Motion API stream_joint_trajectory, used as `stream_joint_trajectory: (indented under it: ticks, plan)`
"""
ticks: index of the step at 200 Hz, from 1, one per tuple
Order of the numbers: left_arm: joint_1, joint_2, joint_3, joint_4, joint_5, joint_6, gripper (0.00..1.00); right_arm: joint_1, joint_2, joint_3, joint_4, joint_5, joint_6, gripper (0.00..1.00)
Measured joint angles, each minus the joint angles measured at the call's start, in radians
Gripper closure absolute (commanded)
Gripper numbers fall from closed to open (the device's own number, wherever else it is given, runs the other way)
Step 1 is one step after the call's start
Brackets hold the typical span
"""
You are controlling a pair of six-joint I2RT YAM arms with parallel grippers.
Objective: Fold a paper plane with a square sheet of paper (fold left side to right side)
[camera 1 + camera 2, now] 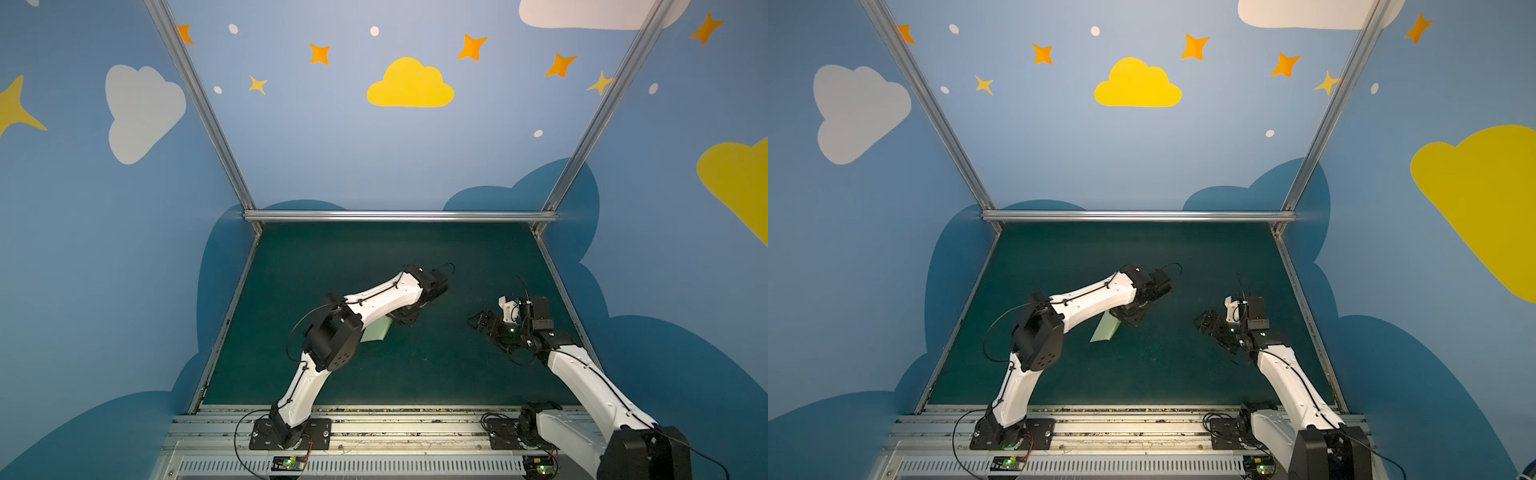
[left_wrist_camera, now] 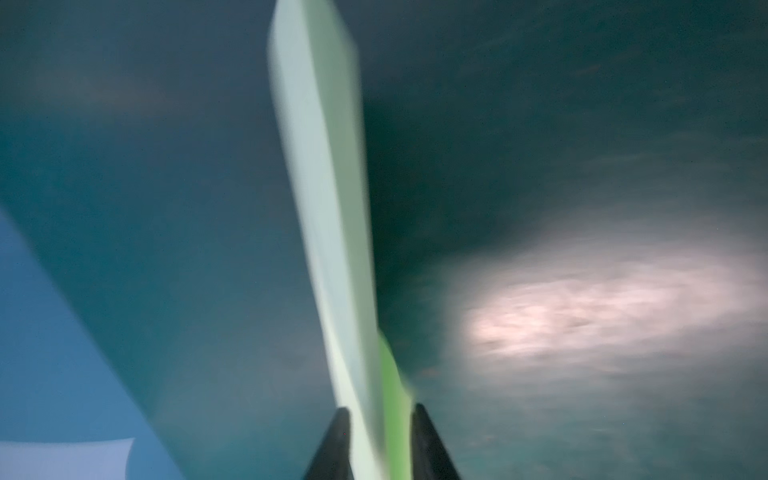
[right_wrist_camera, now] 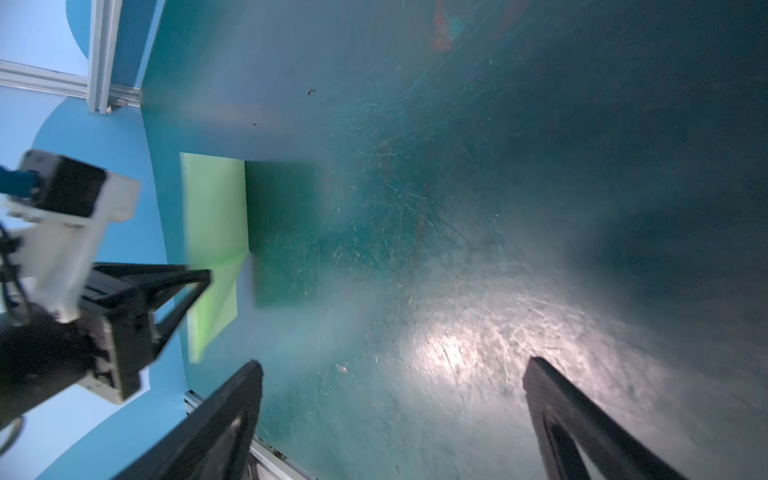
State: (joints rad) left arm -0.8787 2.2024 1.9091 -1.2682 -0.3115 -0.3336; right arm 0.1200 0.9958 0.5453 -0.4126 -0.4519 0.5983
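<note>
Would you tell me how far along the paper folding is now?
Done: the paper is folded into a narrow creased strip. In hand: it sits between the fingers of the left end effector, grip unclear; the right end effector is open, empty. Left: remaining folds cannot be judged.

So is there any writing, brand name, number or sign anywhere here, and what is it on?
None can be read.
Left arm's black wrist: a faint pale mark, too small to read.
Folded paper: blank where it shows.
Walls: only painted shapes, such as the yellow cloud; no lettering.
</note>
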Motion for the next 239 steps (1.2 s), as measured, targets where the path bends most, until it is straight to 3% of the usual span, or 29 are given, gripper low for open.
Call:
stream_joint_trajectory:
  ticks: [40, 82, 127, 184, 208, 239]
  plan:
    - [0.017, -0.023, 0.037, 0.093, 0.182, -0.047, 0.36, -0.014, -0.039, -0.003, -0.053, 0.002, -0.014, 0.03]
    - [0.14, -0.29, -0.221, 0.312, 0.337, -0.119, 0.23, -0.013, -0.026, -0.003, -0.056, -0.067, -0.04, 0.07]
    - [0.267, -0.561, -0.545, 0.476, 0.361, -0.176, 0.0, 0.085, 0.084, 0.003, -0.006, -0.143, -0.034, 0.31]
    - [0.431, -0.747, -0.793, 0.585, 0.381, -0.218, 0.0, 0.381, 0.351, 0.193, 0.089, -0.13, 0.007, 0.76]
    - [0.479, -0.732, -0.827, 0.621, 0.444, -0.21, 0.0, 0.471, 0.467, 0.294, 0.128, -0.104, 0.015, 0.76]
    - [0.485, -0.646, -0.829, 0.658, 0.567, -0.174, 0.0, 0.499, 0.521, 0.316, 0.148, -0.081, 0.032, 0.63]
